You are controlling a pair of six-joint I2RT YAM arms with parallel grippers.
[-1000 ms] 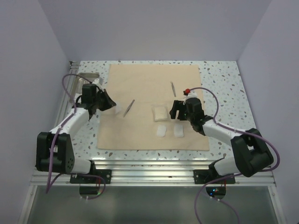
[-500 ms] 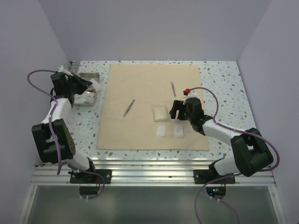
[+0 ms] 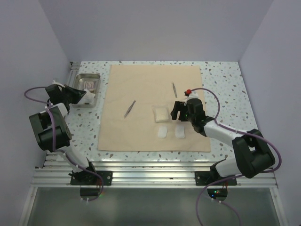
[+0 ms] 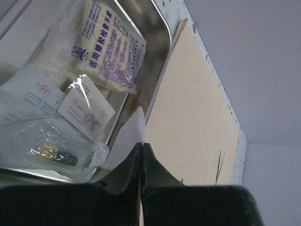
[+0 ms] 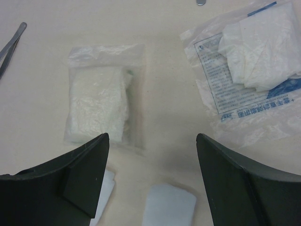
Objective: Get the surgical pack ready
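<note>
The left arm has swung off the tan cloth (image 3: 150, 87) and drawn back to the near end of the steel tray (image 3: 88, 74). The left gripper (image 4: 141, 147) has its fingers pressed together on the edge of a thin white packet (image 4: 128, 136), just over the tray's rim. The tray (printed packets lie inside it) stands on the table beside the cloth's left edge. The cloth lies flat and unfolded. The right gripper (image 5: 151, 139) hovers spread above it, over a clear gauze bag (image 5: 99, 101) and two white pads (image 3: 162, 132), with tweezers (image 3: 130, 108) further left.
</note>
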